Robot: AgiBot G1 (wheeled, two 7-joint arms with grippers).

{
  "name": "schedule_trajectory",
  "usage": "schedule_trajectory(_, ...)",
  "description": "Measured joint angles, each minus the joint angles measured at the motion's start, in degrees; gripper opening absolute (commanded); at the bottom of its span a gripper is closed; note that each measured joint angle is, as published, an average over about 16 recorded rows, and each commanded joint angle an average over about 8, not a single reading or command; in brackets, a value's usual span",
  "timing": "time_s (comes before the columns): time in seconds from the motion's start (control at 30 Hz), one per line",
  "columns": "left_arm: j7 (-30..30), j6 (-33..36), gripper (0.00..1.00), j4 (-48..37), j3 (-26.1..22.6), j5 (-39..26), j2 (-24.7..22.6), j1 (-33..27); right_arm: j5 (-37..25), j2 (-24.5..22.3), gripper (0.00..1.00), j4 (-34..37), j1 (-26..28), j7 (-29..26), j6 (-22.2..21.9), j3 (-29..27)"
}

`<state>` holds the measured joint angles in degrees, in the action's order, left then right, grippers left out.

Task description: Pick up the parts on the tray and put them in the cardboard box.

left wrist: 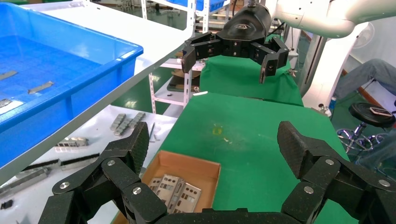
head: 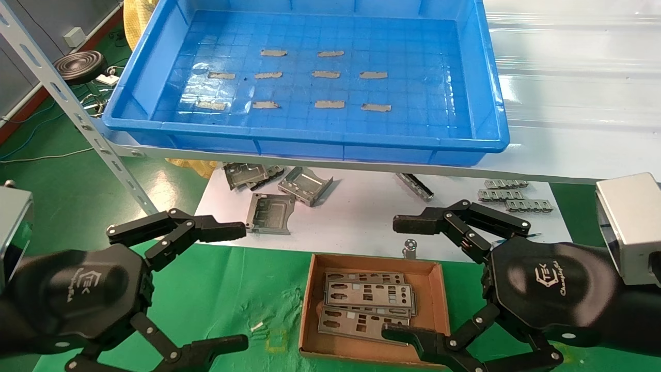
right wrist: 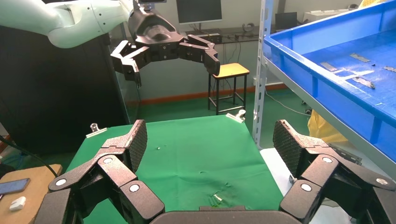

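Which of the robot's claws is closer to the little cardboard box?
Right. The right gripper overlaps the cardboard box's right side; the left gripper hangs apart, left of it, both open.

Parts (head: 364,305) stacked flat, perhaps three, in cardboard box (head: 310,302); tray (head: 330,147) partless.

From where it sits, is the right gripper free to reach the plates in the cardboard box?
Probably yes: the right gripper is open beside the cardboard box, and the plates lie uncovered on top.
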<state>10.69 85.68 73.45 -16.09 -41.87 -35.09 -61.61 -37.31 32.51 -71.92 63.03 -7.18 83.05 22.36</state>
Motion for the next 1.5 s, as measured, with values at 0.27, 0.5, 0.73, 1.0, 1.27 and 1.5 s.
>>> schedule_trajectory(0.27,0.0,0.0,1.0,0.0,0.0,0.0,0.0,0.0,0.0,0.0,1.0,0.0,0.0,0.0,0.0,0.0)
schedule_trajectory(0.5,0.0,0.0,1.0,0.0,0.0,0.0,0.0,0.0,0.0,0.0,1.0,0.0,0.0,0.0,0.0,0.0)
schedule_trajectory(0.73,0.0,0.0,1.0,0.0,0.0,0.0,0.0,0.0,0.0,0.0,1.0,0.0,0.0,0.0,0.0,0.0)
schedule_trajectory(1.0,0.0,0.0,1.0,0.0,0.0,0.0,0.0,0.0,0.0,0.0,1.0,0.0,0.0,0.0,0.0,0.0)
schedule_trajectory(1.27,0.0,0.0,1.0,0.0,0.0,0.0,0.0,0.0,0.0,0.0,1.0,0.0,0.0,0.0,0.0,0.0)
schedule_trajectory(1.5,0.0,0.0,1.0,0.0,0.0,0.0,0.0,0.0,0.0,0.0,1.0,0.0,0.0,0.0,0.0,0.0)
